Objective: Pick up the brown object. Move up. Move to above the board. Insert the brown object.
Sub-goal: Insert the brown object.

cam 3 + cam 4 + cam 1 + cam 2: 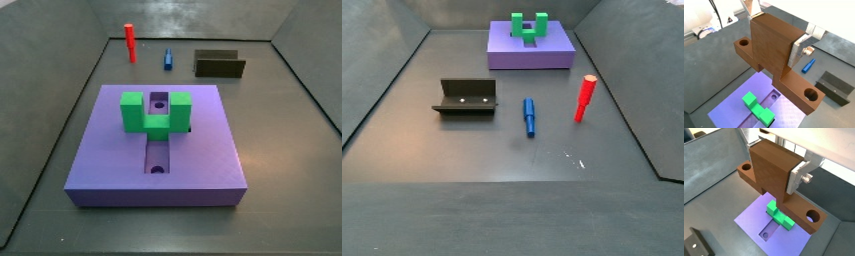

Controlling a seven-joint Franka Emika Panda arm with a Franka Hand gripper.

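Observation:
In both wrist views my gripper (774,36) (774,165) is shut on the brown object (771,47) (771,170), gripping its upright block between the silver fingers (799,48) (797,178). Its long bar hangs below, with a round hole at each end. It hangs above the purple board (731,109) (751,219), over the green U-shaped block (756,106) (779,214) and the slot. Both side views show the board (114,160) (543,52) and green block (154,112) (529,25), but neither the gripper nor the brown object.
A red peg (130,42) (585,98), a blue peg (168,58) (529,116) (809,65) and the dark fixture (219,64) (465,97) (834,87) sit on the grey floor beyond the board. Grey walls enclose the floor.

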